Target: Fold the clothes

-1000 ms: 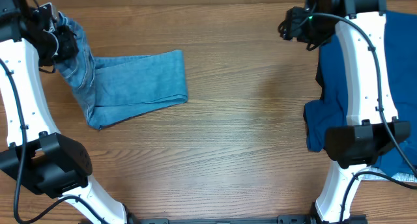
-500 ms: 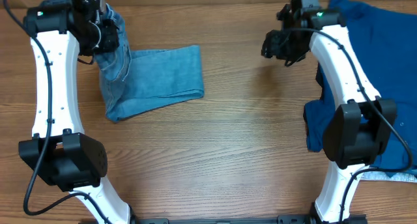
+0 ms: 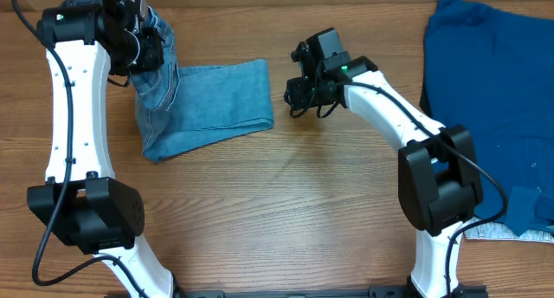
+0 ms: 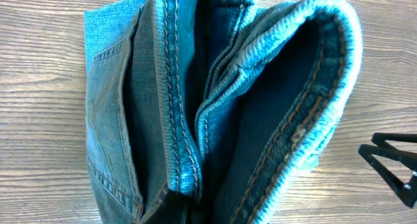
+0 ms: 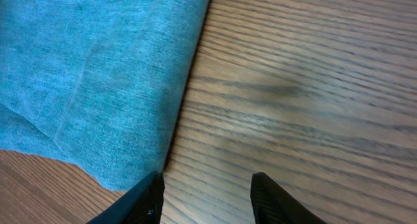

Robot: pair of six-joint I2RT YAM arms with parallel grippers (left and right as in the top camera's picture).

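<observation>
Gripping the waistband end of the jeans (image 3: 212, 103), the left hand (image 3: 145, 47) is closed tight on the bunched denim, raised over the far left part of the surface (image 3: 286, 203). Thick stitched folds of the cloth fill the left wrist view, so that hand's own fingers are hidden there. Below and away from the left hand, the folded legs lie flat on the wood, reaching toward the right hand.

The right hand (image 3: 299, 92) hangs just beside the free end of the legs. Its fingers (image 5: 144, 199) are parted, with nothing held and only bare wood in the gap between them. In the right wrist view the denim edge lies right next to one finger; I cannot tell whether the two touch.

Well beyond the right hand, along the far right edge, a dark blue garment (image 3: 493, 99) lies spread out. A pale cloth (image 3: 511, 233) shows at its near edge.
</observation>
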